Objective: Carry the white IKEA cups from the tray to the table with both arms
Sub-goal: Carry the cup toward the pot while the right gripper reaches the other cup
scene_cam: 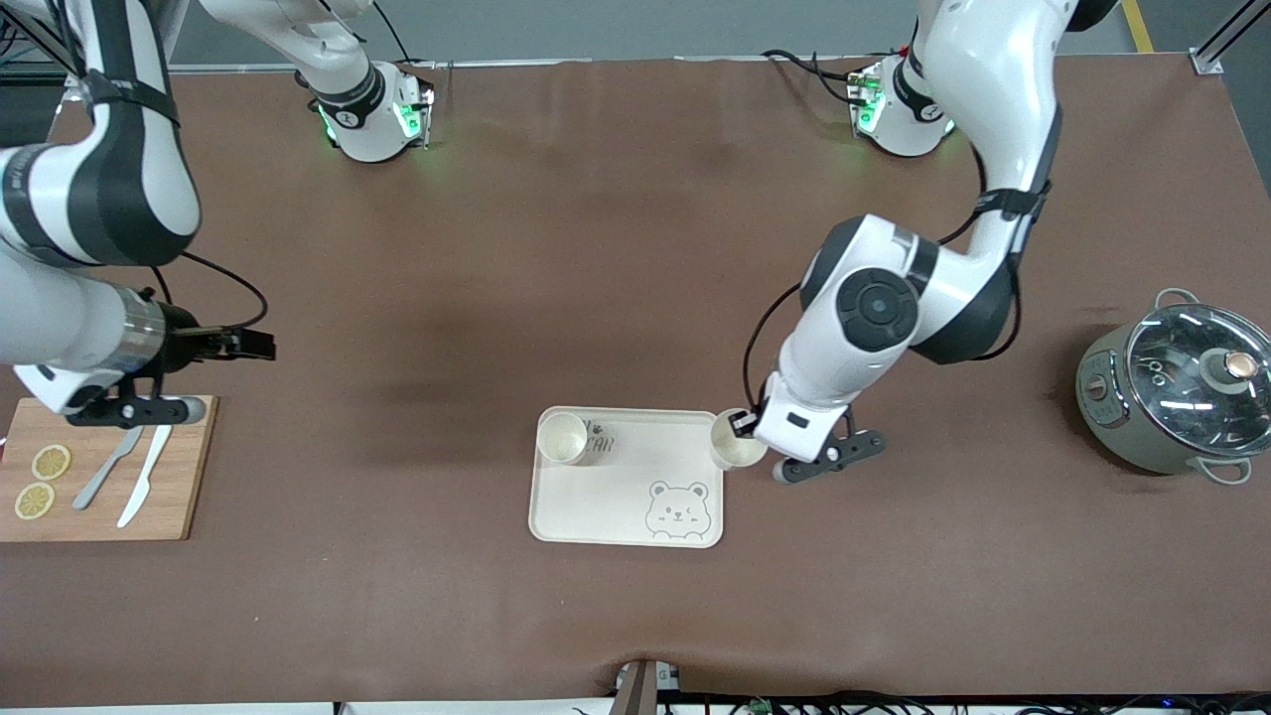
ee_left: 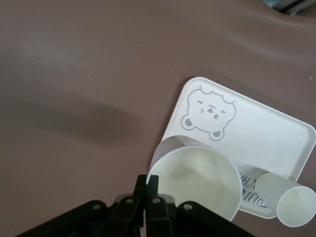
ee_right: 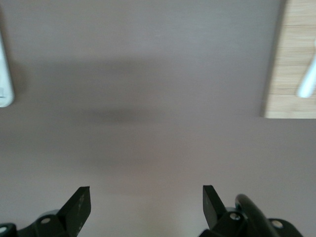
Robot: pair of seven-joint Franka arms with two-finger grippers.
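In the front view, the left tool [scene_cam: 747, 425] is pinched on the rim of one white IKEA cup [scene_cam: 736, 443] at the tray [scene_cam: 606, 506] corner toward the left arm's end of the counter [scene_cam: 635, 248]; the second cup [scene_cam: 562, 438] stands in the corner toward the right arm's end. The right tool [scene_cam: 253, 344] moves over bare counter beside a bamboo cutting board [scene_cam: 169, 497]. The left wrist view shows the fingers [ee_left: 152, 183] clamping the cup's wall, the cup apparently raised and tilted over the tray's edge. The right wrist view shows spread, empty jaws. The first cup's transfer seems underway; next it needs carrying clear and setting upright on the counter.
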